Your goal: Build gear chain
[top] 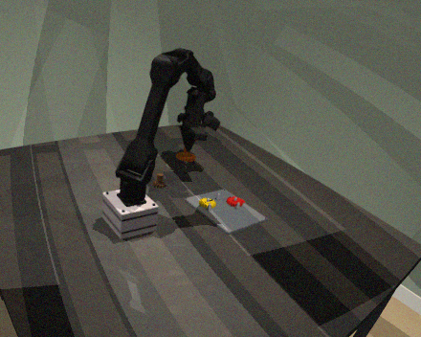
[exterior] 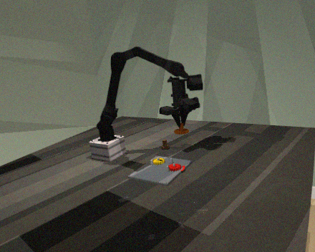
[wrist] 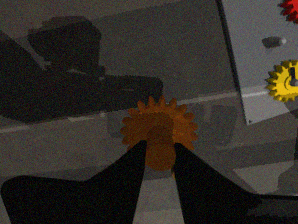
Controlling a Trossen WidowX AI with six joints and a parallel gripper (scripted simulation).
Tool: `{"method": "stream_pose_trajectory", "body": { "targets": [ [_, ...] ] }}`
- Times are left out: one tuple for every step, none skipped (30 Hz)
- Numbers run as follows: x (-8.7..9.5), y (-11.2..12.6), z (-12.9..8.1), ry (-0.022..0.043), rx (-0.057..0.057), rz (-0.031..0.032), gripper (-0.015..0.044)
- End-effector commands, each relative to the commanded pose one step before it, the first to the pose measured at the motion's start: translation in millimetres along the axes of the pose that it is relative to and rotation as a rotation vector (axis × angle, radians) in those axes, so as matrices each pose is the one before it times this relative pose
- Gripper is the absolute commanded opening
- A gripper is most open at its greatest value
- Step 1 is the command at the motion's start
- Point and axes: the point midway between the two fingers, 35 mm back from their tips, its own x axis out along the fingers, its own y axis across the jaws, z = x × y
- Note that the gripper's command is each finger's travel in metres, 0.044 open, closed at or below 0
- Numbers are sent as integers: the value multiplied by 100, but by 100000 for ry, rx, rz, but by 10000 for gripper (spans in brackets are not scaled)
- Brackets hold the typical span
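Note:
My gripper (top: 188,149) (exterior: 181,125) (wrist: 159,147) is shut on the upright knob of the large orange gear (top: 186,157) (exterior: 181,132) (wrist: 186,125). The gear hangs level above the table, away from the board. A small brown gear (top: 160,184) (exterior: 165,146) with a tall knob stands on the table, outside the wrist view. The grey board (top: 240,220) (exterior: 151,176) (wrist: 255,67) bears the red gear (top: 235,201) (exterior: 175,167) (wrist: 292,11) and the yellow gear (top: 208,203) (exterior: 158,161) (wrist: 278,88). A bare peg (top: 219,195) (wrist: 272,42) shows between them.
The white arm base (top: 130,220) (exterior: 106,149) stands to the left of the board in the top and exterior views. The small brown gear is between the base and the held gear in the top view. A red arrow mark (exterior: 183,168) lies beside the red gear.

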Motion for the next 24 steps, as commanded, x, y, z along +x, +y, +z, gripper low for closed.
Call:
{"method": "stream_pose_trajectory", "body": {
  "targets": [
    [-1147,94,88,-154,-487,612,0],
    [-281,-16,5,-31,-18,22,0],
    [-281,-18,4,-31,-18,22,0],
    [-282,-20,2,-31,-18,21,0],
    [-277,-23,-1,-14,-8,9,0],
    [-276,-25,-3,-10,-6,5,0],
    [-276,-27,-5,-9,-6,5,0],
    [-275,-29,-7,-4,-3,1,0],
    [-273,-31,-9,1,0,-3,0],
    [-269,-34,-12,16,9,-15,0],
    [-269,-36,-14,17,9,-15,0],
    [-269,-38,-15,17,9,-15,0],
    [-269,-40,-17,17,9,-15,0],
    [-269,-42,-19,17,9,-15,0],
    [-269,-44,-20,17,9,-16,0],
    [-269,-46,-22,17,9,-16,0],
    [-221,-39,-19,14,7,-13,0],
    [-133,-24,-12,9,4,-8,0],
    [-44,-8,-4,3,1,-3,0],
    [23,-25,34,-4,0,-2,0],
    [70,-76,102,-11,0,-8,0],
    [116,-128,169,-18,0,-13,0],
    [140,-156,202,-21,0,-16,0],
    [140,-158,201,-21,0,-16,0]
  ]
}}
